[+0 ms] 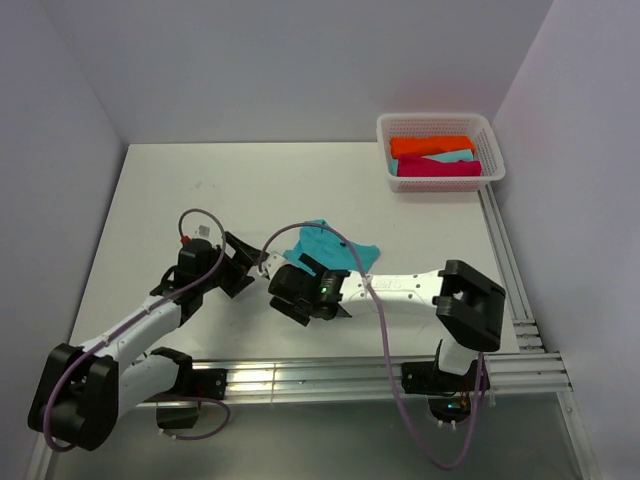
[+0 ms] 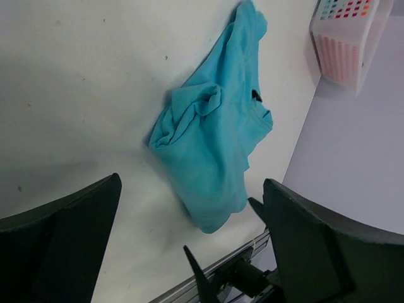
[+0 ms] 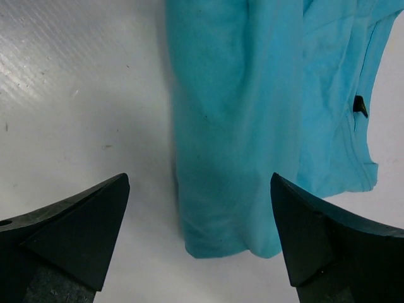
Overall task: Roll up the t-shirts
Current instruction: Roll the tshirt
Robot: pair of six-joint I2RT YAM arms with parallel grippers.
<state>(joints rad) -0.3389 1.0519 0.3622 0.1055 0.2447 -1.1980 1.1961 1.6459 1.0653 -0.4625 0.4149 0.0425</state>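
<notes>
Crumpled turquoise t-shirt (image 1: 325,245) lies on the surface (image 1: 160,190). Both the left fingers (image 2: 57,246) and right fingers (image 3: 69,233) spread wide, empty.

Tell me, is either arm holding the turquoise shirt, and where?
Nothing held: left end effector and right end effector are open; the turquoise t-shirt lies free.

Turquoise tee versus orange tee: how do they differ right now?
The turquoise tee lies on the table; the orange tee sits in the basket. The turquoise tee is loose and crumpled; the orange tee is a compact, tidy bundle. The turquoise tee lies alone; the orange tee is packed beside a magenta tee. Shared: both are plain fabric, and neither is gripped.
</notes>
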